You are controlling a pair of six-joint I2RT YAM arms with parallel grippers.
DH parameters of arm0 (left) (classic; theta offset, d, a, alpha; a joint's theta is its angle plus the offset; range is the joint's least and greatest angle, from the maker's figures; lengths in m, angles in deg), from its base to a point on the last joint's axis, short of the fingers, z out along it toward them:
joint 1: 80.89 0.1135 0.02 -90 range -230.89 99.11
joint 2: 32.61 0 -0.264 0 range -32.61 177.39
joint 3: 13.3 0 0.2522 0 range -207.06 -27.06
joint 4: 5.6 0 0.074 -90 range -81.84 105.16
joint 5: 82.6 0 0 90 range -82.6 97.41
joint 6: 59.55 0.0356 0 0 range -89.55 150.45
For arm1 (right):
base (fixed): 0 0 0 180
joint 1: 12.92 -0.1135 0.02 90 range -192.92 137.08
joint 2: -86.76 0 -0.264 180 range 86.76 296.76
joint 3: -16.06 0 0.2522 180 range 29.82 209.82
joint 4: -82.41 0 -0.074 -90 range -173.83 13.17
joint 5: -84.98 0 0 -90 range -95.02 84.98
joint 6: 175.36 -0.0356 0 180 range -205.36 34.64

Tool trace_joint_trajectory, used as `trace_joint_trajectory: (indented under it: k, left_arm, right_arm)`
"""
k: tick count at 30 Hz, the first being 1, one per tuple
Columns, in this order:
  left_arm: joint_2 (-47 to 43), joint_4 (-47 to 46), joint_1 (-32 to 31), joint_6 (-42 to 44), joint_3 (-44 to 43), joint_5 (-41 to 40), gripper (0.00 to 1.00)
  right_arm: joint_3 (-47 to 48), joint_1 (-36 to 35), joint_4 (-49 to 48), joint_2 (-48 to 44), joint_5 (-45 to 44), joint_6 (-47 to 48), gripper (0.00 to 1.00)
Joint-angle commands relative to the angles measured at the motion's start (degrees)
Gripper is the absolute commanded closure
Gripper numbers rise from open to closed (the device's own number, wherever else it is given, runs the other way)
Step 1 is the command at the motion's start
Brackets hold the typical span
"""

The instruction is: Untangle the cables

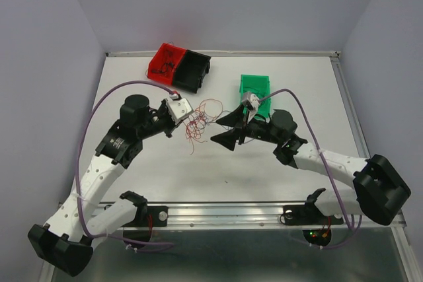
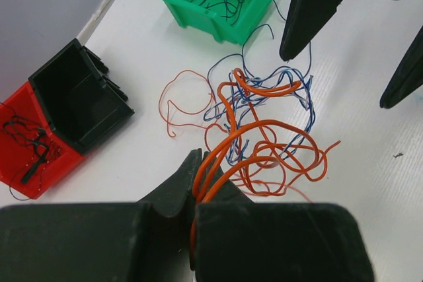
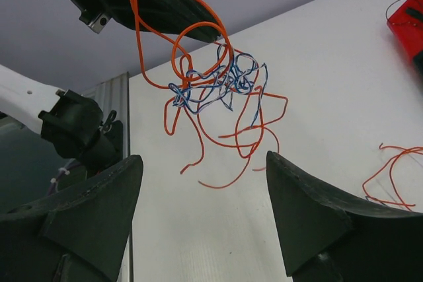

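A tangle of thin orange and blue cables [image 1: 196,123] [image 2: 264,130] [image 3: 218,77] hangs at the middle of the table. My left gripper [image 1: 180,123] [image 2: 200,158] is shut on two or three orange strands of it, which run up between the jaws. My right gripper [image 1: 221,130] [image 3: 203,158] stands wide open just right of the tangle, nothing between its fingers [image 2: 310,4]. A single loose orange-red cable [image 2: 178,104] [image 3: 390,170] lies on the table beside the tangle, toward the bins.
A green bin [image 1: 254,87] [image 2: 258,14] holding thin blue cables stands behind the right gripper. A red bin [image 1: 165,61] [image 2: 26,176] with black cables and an adjoining black bin [image 1: 193,69] [image 2: 99,120] sit at the back left.
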Motion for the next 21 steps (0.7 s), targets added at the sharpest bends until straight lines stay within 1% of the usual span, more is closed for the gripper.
trace_joint_trajectory:
  k: [1, 9, 14, 18, 19, 21]
  left_arm:
    - [-1.5, -2.8, -0.4, -0.9, 0.2, 0.9, 1.0]
    - [-2.0, -2.7, -0.7, -0.7, 0.8, 1.4, 1.0]
    - [-2.1, -2.4, -1.1, -0.5, 0.9, 2.0, 1.0]
    - [-2.4, -2.1, -1.3, -0.3, 0.9, 2.2, 1.0]
    - [-2.5, -2.1, -1.2, -0.1, 0.9, 2.5, 1.0]
    - [-2.7, -1.9, -1.4, 0.0, 0.9, 2.9, 1.0]
  right_arm:
    - [4.9, -1.9, -6.5, 2.1, -2.1, -1.2, 0.2]
    - [5.5, -4.3, -11.5, 4.9, -5.2, -2.2, 0.2]
    - [5.9, -4.8, -14.4, 6.8, -7.3, -3.3, 0.25]
    - [6.7, -5.0, -15.8, 8.6, -8.9, -4.2, 0.26]
    - [6.7, -5.0, -16.2, 8.8, -9.3, -4.6, 0.27]
    - [6.6, -5.0, -17.9, 9.6, -10.5, -5.4, 0.35]
